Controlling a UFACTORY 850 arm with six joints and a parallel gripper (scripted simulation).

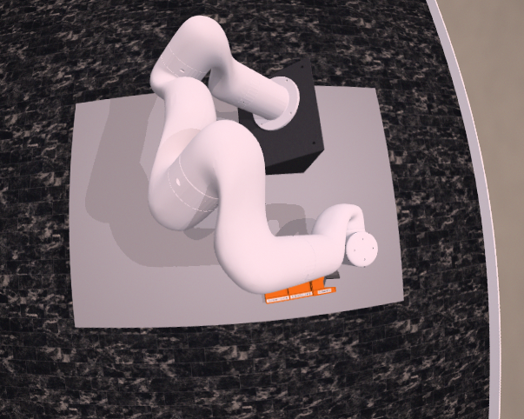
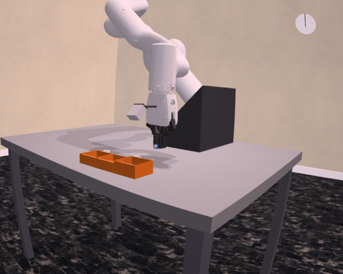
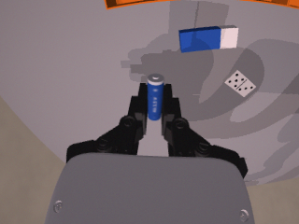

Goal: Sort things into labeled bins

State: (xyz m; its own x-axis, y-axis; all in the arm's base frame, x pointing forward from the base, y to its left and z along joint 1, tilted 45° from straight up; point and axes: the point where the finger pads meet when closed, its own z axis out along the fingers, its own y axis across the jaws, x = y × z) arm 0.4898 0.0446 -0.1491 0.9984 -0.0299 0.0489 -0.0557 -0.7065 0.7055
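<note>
My gripper [image 3: 155, 94] [image 2: 159, 144] is shut on a small blue battery [image 3: 155, 96] [image 2: 155, 146] and holds it above the table, just behind the orange bins [image 2: 141, 169] [image 1: 277, 297]. The bins form a row of three compartments with white labels on the front. On the table below lie a blue and white eraser [image 3: 208, 39] and a white domino with black pips [image 3: 241, 82]. In the top view the arm hides the gripper.
A black box [image 2: 208, 117] [image 1: 293, 135] at the back of the grey table [image 2: 224, 182] [image 1: 117, 270] bears the arm's base. The bins stand near the table's front edge.
</note>
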